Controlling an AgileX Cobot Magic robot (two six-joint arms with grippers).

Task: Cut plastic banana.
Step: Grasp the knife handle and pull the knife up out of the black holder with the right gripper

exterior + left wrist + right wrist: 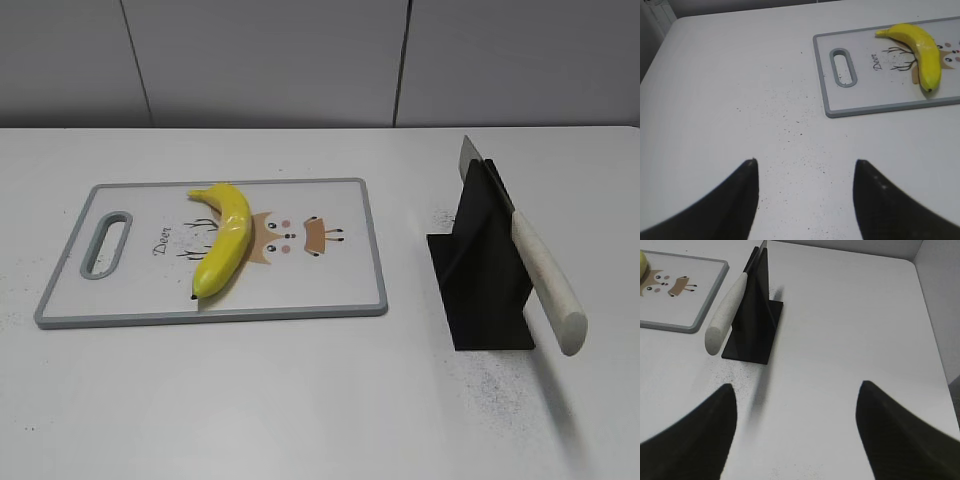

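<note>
Both pincers spread, empty | send right pincer (795, 430) to knife (545, 272) handle in stand (480, 270) | left pincer (805, 197) steadies plastic banana (225, 238)

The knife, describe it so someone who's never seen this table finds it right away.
Right of the cutting board stands a black stand. The knife rests slanted in it, blade up, off-white handle jutting toward the camera: the only tool there.

Bright-yellow plastic banana (224, 249), dark tips; white cutting board (330, 285), grey rim, brown deer print; black knife stand (485, 270); off-white speckled knife handle (548, 283).
</note>
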